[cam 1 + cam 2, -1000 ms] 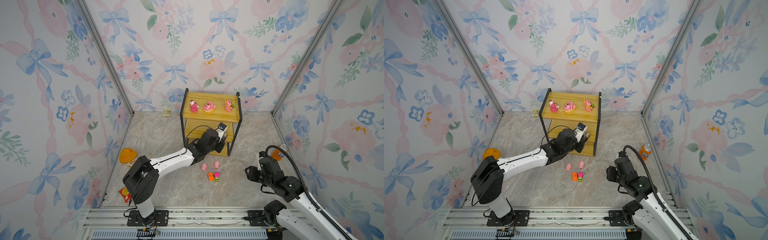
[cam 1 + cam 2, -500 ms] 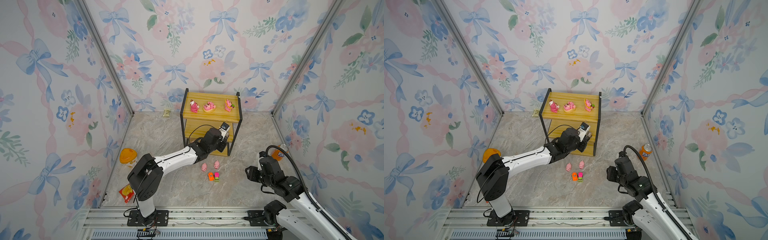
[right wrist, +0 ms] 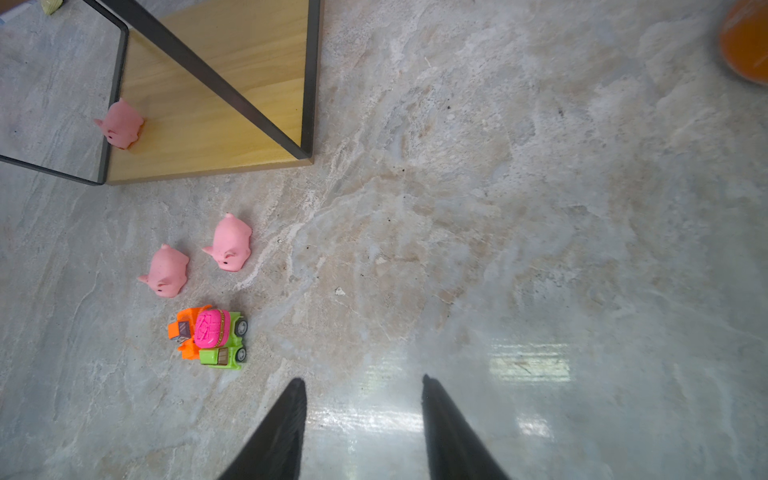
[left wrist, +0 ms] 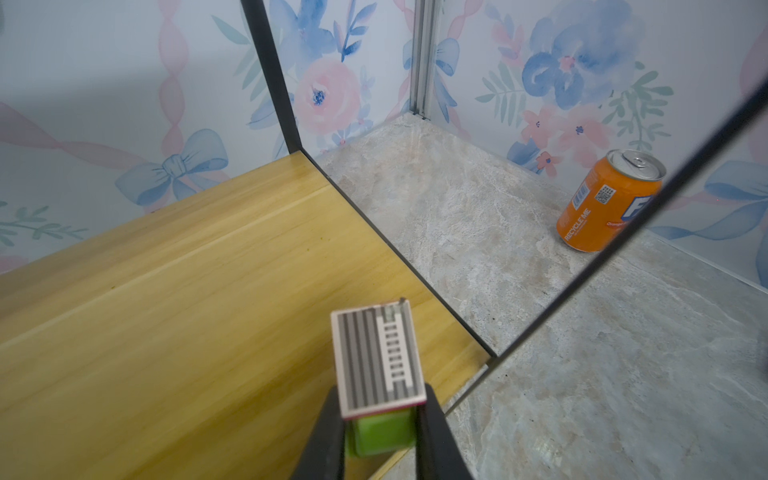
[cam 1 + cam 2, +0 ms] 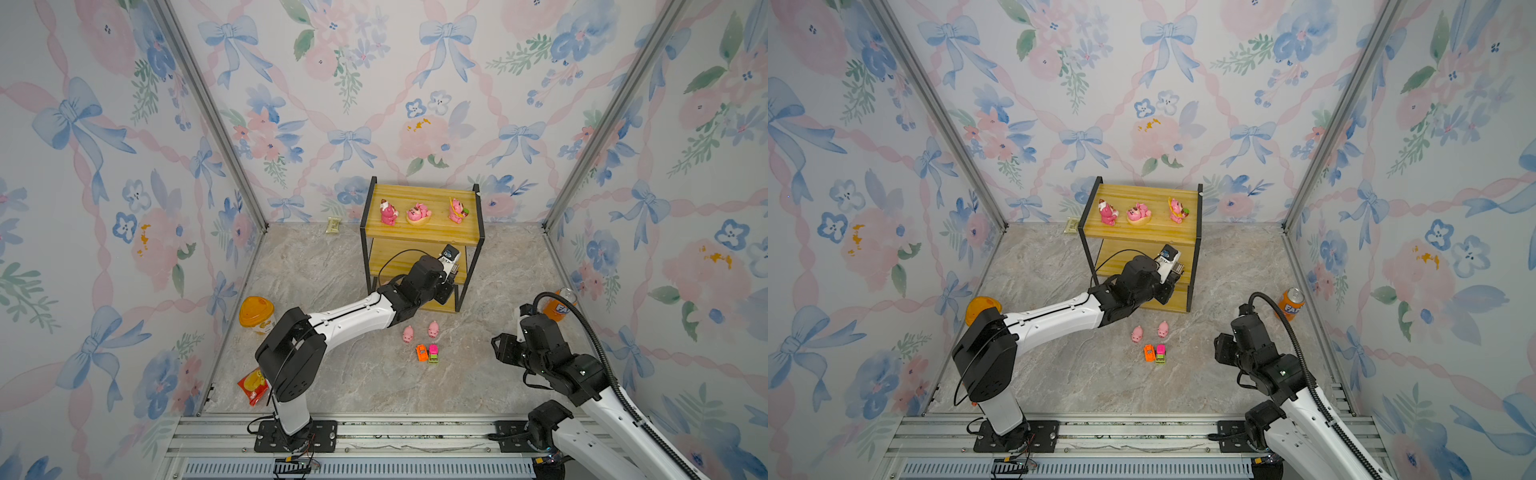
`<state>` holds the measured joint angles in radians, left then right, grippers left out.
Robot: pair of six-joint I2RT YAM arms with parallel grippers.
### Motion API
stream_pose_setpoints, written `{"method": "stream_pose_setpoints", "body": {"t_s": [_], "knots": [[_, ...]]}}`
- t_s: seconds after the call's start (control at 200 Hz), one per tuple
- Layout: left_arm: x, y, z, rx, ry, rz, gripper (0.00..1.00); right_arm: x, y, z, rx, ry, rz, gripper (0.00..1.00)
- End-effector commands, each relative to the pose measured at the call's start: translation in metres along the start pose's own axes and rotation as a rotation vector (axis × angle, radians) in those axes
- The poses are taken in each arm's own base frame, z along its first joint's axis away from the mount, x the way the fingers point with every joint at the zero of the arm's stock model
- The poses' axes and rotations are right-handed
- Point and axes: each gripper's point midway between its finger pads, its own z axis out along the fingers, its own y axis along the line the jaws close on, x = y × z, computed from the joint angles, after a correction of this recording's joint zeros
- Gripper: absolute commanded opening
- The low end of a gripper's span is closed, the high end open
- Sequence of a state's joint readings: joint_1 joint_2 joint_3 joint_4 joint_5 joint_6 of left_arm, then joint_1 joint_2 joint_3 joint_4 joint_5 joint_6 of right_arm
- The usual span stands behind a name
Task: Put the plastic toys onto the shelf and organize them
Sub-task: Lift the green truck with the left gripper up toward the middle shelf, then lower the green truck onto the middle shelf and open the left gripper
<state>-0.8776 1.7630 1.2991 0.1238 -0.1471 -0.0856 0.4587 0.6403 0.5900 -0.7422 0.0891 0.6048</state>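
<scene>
**One car clamped over the middle board, five toys lying ahead of the idle jaws**

The left gripper [image 4: 380, 399] is clenched on a small striped car [image 4: 376, 357]. The car has a lime-green body and a flat grey roof with dark stripes, a pale ladder print and a thin magenta edge. It sticks out past the fingertips. Directly beneath the jaws lies the middle yellow board of the shelf [image 4: 187, 291], near its front corner post. Beyond that post an orange soda can [image 4: 606, 199] stands on the floor [image 3: 498, 249].

The right gripper [image 3: 362, 378] hangs above the floor, its jaws parted around nothing. Ahead of them, and towards the left arm's side, an orange car [image 3: 183, 328] and a pink-green car [image 3: 220, 336] sit touching. Just beyond the cars are two pale pink pigs [image 3: 168, 272] [image 3: 231, 245]. A third pig [image 3: 121, 124] stands farther off, at the edge of the bottom board.

On the top board three darker pink bear figurines [image 5: 387, 212] [image 5: 419, 214] [image 5: 456, 210] stand in a row, above the left jaws.
</scene>
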Motion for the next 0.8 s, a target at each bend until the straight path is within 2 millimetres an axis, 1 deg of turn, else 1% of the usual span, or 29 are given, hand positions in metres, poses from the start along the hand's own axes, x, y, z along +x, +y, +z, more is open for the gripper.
{"method": "stream_pose_setpoints", "body": {"t_s": [0.0, 0.09, 0.515, 0.795], "knots": [[0.0004, 0.0005, 0.0043, -0.019, 0.008, 0.01, 0.18, 0.0053, -0.0063, 0.0012, 0.016, 0.013, -0.003, 0.48], [0.0007, 0.0012, 0.0049, -0.025, 0.009, 0.005, 0.2, 0.0057, -0.0065, 0.0014, 0.017, 0.014, -0.003, 0.48], [0.0009, 0.0055, 0.0056, -0.079, -0.009, -0.017, 0.19, 0.0069, -0.0072, 0.0024, 0.016, 0.015, 0.0, 0.48], [-0.0023, 0.0056, 0.0068, -0.118, -0.051, -0.033, 0.22, 0.0086, -0.0075, 0.0035, 0.015, 0.019, -0.003, 0.48]]}}
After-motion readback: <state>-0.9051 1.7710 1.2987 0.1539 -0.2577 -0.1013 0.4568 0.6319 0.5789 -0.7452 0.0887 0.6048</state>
